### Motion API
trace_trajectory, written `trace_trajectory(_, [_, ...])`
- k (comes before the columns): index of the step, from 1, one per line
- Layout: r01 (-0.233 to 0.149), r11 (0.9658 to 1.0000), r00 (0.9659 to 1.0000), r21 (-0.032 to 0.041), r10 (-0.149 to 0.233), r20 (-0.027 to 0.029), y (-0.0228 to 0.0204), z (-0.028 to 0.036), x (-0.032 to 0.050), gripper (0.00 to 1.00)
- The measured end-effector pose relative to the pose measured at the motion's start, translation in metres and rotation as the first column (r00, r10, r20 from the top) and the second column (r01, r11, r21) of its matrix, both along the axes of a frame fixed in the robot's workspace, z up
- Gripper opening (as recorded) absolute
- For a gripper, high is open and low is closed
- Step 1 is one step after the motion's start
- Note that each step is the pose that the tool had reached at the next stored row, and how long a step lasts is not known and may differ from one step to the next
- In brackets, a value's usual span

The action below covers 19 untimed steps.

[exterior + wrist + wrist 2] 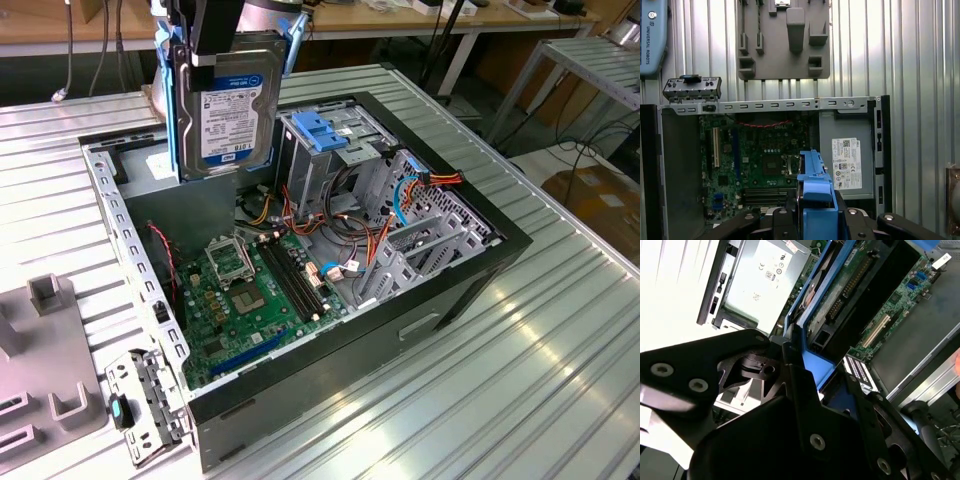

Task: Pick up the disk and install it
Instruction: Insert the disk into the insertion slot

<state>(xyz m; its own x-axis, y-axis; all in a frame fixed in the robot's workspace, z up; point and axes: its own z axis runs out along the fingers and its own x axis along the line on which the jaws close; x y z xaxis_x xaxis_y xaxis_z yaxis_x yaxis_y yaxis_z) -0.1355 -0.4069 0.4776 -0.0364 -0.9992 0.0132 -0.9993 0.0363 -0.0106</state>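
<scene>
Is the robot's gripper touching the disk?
Touching. In the first wrist view the gripper clamps the disk by its blue rails; the exterior view shows the disk hanging from it above the computer case.

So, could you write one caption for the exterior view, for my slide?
The gripper holds the disk upright above the open computer case on a ribbed metal table.

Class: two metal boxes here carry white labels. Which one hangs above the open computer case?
The flat silver hard drive with blue side rails, held upright in the gripper; the larger grey power-supply box sits inside the black case.
</scene>
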Motion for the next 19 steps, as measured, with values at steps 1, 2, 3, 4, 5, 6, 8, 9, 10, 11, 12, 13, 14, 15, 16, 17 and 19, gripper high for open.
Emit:
trace_trajectory(1, [0.0,1.0,1.0,0.0,0.0,0.0,0.0,0.0,0.0,0.37])
trace_trajectory(2, [0.0,1.0,1.0,0.0001,0.0,0.0,0.0,0.0,0.0001,0.37])
trace_trajectory(3, [0.0,1.0,1.0,0.0,0.0,0.0,0.0,0.0,0.0001,0.37])
trace_trajectory(4, [0.0,1.0,1.0,0.0001,0.0,0.0,0.0,0.0,0.0001,0.37])
trace_trajectory(5, [0.0,1.0,1.0,0.0,0.0,0.0,0.0,0.0,0.0001,0.37])
trace_trajectory(6, [0.0,1.0,1.0,0.0001,0.0,0.0,0.0,0.0,0.0002,0.37])
trace_trajectory(8, [0.0,1.0,1.0,0.0,0.0,0.0,-0.0007,0.0,0.0002,0.37])
trace_trajectory(9, [0.0,1.0,1.0,0.0,0.0,0.0,-0.0013,0.0,0.0002,0.37])
trace_trajectory(10, [0.0,1.0,1.0,0.0001,0.0,0.0,-0.0027,0.0,0.0002,0.37])
trace_trajectory(11, [0.0,1.0,1.0,0.0,0.0,0.0,-0.0036,0.0,0.0001,0.37])
trace_trajectory(12, [0.0,1.0,1.0,0.0001,0.0,0.0,-0.0053,0.0,0.0002,0.37])
trace_trajectory(13, [0.0,1.0,1.0,0.0001,0.0,0.0,-0.0068,0.0,0.0001,0.37])
trace_trajectory(14, [0.0,1.0,1.0,0.0001,0.0,0.0001,-0.0079,0.0,0.0001,0.37])
trace_trajectory(15, [0.0,1.0,1.0,0.0,0.0,0.0,-0.0107,0.0,0.0002,0.37])
trace_trajectory(16, [0.0,1.0,1.0,0.0,0.0,0.0,-0.0135,0.0,0.0001,0.37])
trace_trajectory(17, [0.0,1.0,1.0,0.0001,0.0,0.0,-0.0149,0.0,0.0002,0.37])
trace_trajectory(19, [0.0,1.0,1.0,0.0,0.0,0.0001,-0.0176,0.0,0.0001,0.37])
